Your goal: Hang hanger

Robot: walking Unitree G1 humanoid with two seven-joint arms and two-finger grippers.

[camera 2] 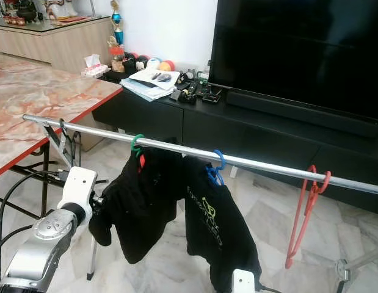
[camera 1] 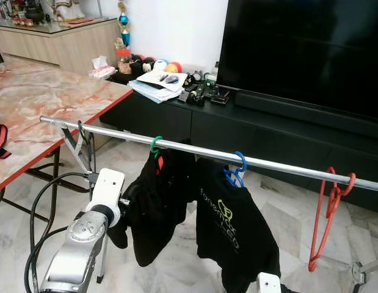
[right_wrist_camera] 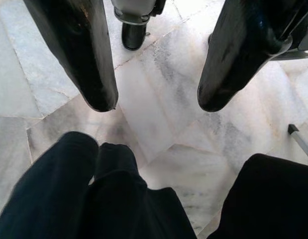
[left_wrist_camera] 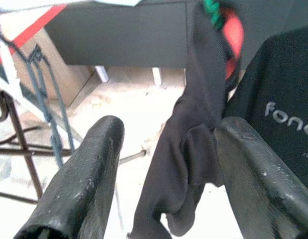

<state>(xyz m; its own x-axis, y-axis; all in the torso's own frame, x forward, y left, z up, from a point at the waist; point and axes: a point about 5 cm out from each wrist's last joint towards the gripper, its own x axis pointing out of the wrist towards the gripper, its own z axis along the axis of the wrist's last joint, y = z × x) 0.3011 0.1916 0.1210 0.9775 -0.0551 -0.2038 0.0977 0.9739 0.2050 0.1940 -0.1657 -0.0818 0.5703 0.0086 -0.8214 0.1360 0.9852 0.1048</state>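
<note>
Hanger (camera 1: 156,146) with the green hook is already on the rail (camera 1: 195,151), black shirt (camera 1: 153,204) drooping from it — just right of the left gripper (left_wrist_camera: 166,164), fingers spread, nothing held. Right gripper (right_wrist_camera: 156,74) hangs low over the floor, also agape — left arm's clearly nearer.
</note>
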